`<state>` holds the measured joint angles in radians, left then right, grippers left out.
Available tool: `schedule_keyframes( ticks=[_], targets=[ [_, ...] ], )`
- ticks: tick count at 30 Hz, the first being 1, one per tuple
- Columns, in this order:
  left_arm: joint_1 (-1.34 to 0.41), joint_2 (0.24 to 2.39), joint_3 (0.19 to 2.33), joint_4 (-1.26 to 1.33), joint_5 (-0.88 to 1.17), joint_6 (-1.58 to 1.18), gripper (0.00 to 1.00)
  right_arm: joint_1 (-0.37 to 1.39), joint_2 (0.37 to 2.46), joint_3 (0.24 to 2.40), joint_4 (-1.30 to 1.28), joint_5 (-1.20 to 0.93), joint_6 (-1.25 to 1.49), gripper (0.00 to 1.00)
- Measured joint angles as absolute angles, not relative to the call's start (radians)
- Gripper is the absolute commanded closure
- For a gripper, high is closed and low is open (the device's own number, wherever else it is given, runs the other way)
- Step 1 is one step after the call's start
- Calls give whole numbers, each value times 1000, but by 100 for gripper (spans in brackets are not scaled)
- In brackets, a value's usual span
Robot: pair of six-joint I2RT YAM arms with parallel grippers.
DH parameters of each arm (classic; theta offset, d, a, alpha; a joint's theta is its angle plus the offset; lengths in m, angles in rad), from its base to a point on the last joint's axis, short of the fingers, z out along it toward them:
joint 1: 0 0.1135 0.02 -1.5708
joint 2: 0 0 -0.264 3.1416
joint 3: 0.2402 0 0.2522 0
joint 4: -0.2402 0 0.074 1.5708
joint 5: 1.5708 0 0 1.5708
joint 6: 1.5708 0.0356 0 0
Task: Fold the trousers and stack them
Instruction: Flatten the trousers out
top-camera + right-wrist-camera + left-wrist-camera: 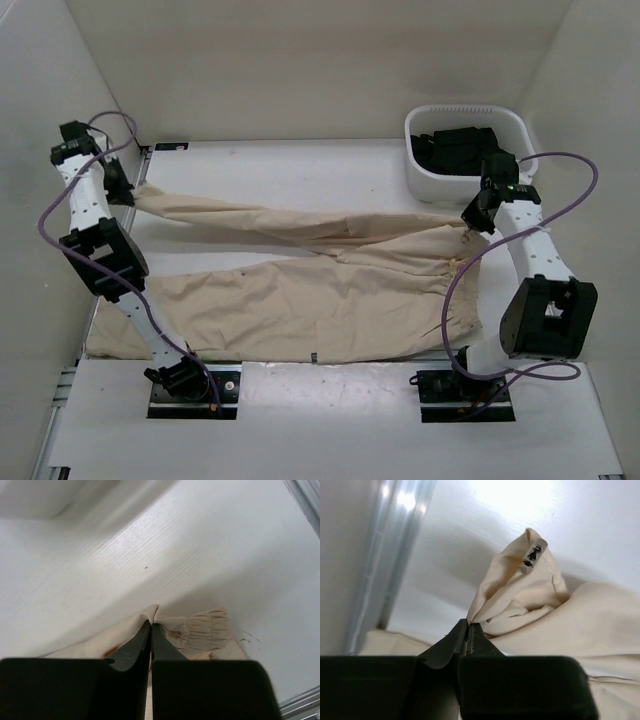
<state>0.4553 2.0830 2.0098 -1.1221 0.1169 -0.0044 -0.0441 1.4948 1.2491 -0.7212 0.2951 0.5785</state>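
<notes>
Pinching only a thin fold apiece, the left gripper (pixel 467 625) is closed on the hem end of the far leg and the right gripper (pixel 151 625) on the gathered waistband, with the trousers (pixel 300 290) sprawled across the table (pixel 300 165) between them. If they pull apart hard, I'd guess the cloth slips free. The loose near leg could also drag and bunch on a lift.
</notes>
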Motion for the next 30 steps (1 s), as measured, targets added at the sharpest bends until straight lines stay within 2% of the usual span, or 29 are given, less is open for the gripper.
schedule_keyframes(
  ticks=[8, 20, 22, 24, 25, 27, 29, 30],
  targets=[
    [441, 1907, 2115, -1214, -14, -4, 86, -52, 1390, 1246, -675, 280, 522, 100],
    [438, 1924, 1943, -1319, -100, -4, 86, -59, 1344, 1155, -646, 249, 472, 100],
    [424, 1947, 1961, -1332, -100, -4, 86, -60, 1344, 1156, -632, 231, 462, 100],
    [390, 2042, 2072, -1361, -80, -4, 86, -60, 1367, 1158, -620, 206, 458, 100],
    [368, 2123, 2178, -1368, -62, -4, 81, -61, 1392, 1168, -621, 195, 456, 100],
    [320, 2295, 2389, -1339, -28, 2, 48, -62, 1471, 1198, -609, 169, 452, 100],
    [276, 2437, 2519, -1238, 38, -2, 8, -64, 1560, 1230, -595, 140, 445, 100],
    [254, 2472, 2531, -1206, 64, 3, 6, -64, 1599, 1242, -591, 127, 441, 100]
  ],
)
